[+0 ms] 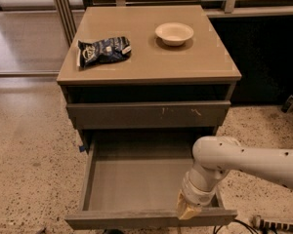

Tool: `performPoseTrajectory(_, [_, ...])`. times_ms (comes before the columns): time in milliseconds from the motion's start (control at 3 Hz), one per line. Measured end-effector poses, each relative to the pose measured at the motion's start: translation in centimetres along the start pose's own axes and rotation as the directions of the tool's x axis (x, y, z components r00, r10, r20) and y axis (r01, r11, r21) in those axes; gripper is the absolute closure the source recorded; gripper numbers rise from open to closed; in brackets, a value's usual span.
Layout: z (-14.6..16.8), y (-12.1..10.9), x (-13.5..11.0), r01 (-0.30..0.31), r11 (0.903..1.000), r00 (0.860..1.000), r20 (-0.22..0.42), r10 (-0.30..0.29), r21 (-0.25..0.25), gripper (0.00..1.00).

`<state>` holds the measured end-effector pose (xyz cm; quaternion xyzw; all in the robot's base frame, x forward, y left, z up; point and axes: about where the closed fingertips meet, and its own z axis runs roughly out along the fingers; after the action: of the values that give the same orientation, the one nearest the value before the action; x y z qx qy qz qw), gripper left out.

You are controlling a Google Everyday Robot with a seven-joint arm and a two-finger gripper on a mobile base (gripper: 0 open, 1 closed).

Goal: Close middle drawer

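1. Claw [189, 209] hung at the front rim of the middle drawer [132, 179], pulled well out; the claw was shut.
2. We judged it rigid, easy-sliding, handle-less: best pushed squarely on the flat front.

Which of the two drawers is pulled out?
The middle drawer, grey inside showing, gripper at its front edge; the scratched drawer front above is shut.

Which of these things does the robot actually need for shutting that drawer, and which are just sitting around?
Part of the job: the open middle drawer; the gripper, low at the drawer's front edge.
Just lying about: the chip bag and the bowl, both on the cabinet top.
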<state>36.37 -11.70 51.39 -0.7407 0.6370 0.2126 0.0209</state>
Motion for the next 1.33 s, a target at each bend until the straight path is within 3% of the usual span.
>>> performPoseTrajectory(667, [-0.5, 1.0, -0.3, 0.003, 0.9996, 1.0, -0.002, -0.003, -0.029, 1.0])
performPoseTrajectory(1000, [0.7, 4.2, -1.3, -0.013, 0.9956, 1.0, 0.024, 0.016, -0.092, 1.0])
performPoseTrajectory(1333, [4.2, 6.9, -2.3, -0.015, 0.9882, 0.997, 0.069, 0.026, -0.153, 1.0])
